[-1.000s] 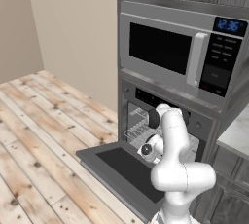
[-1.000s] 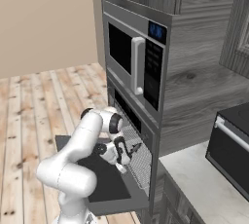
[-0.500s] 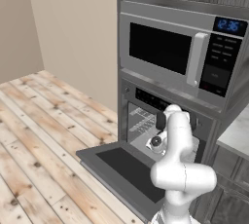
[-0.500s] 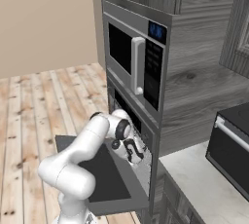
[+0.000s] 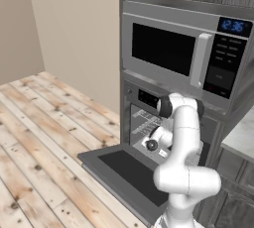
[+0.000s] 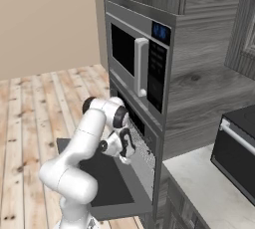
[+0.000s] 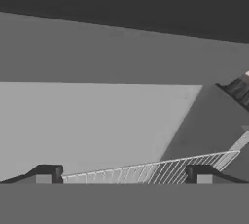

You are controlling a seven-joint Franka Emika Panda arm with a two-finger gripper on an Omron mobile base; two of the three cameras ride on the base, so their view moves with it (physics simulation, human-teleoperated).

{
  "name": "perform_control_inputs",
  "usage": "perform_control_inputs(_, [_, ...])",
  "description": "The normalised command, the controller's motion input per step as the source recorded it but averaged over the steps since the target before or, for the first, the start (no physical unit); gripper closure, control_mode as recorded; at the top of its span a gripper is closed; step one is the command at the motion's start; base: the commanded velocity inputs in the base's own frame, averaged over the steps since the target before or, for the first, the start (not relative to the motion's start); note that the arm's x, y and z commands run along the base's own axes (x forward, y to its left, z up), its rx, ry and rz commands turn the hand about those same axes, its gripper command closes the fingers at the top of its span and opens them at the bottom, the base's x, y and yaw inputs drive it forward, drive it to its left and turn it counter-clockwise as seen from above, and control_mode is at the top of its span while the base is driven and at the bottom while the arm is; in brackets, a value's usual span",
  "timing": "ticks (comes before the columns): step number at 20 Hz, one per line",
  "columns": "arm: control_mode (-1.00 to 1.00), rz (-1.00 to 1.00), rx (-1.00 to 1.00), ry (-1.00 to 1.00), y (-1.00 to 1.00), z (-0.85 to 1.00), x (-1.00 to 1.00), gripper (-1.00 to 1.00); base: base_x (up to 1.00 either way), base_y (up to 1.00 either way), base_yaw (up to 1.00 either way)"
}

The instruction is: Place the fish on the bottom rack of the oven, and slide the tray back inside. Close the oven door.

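The oven [image 5: 135,92] stands with its oven door [image 5: 115,166] folded down flat. A silver wire rack [image 5: 143,121] lies in the cavity. My gripper [image 6: 127,148] hangs at the mouth of the cavity, just above the rack [image 6: 144,154]. In the hand view the gripper [image 7: 124,175] is open, with the rack's wire edge [image 7: 146,171] running between the two fingertips [image 7: 48,174] and the grey oven wall beyond. Nothing is held. The fish's tail shows at the right edge of the hand view.
A steel microwave [image 5: 168,48] with a blue clock sits right above the oven. A black toaster oven [image 6: 239,146] stands on the counter [image 6: 196,180] to the right. Wooden floor [image 5: 44,138] spreads to the left of the open door [image 6: 107,185].
My hand has barely moved at the mouth of the oven cavity. The wire rack seems to sit deeper inside. The jaws have stayed open.
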Motion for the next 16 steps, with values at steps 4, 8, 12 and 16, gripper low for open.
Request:
perform_control_inputs(4, [-1.0,0.0,-0.17,-0.55,1.0,0.52,-1.0,-1.0,0.0,0.0,0.0])
perform_control_inputs(8, [-1.0,0.0,-0.07,-0.5,0.78,0.99,-0.89,-1.0,0.0,0.0,0.0])
perform_control_inputs(12, [-1.0,-0.03,0.0,-0.29,0.64,1.0,-0.48,-1.0,0.0,0.0,0.0])
perform_control_inputs(16, [-1.0,-0.04,0.0,-0.06,0.64,1.0,-0.33,-1.0,0.0,0.0,0.0])
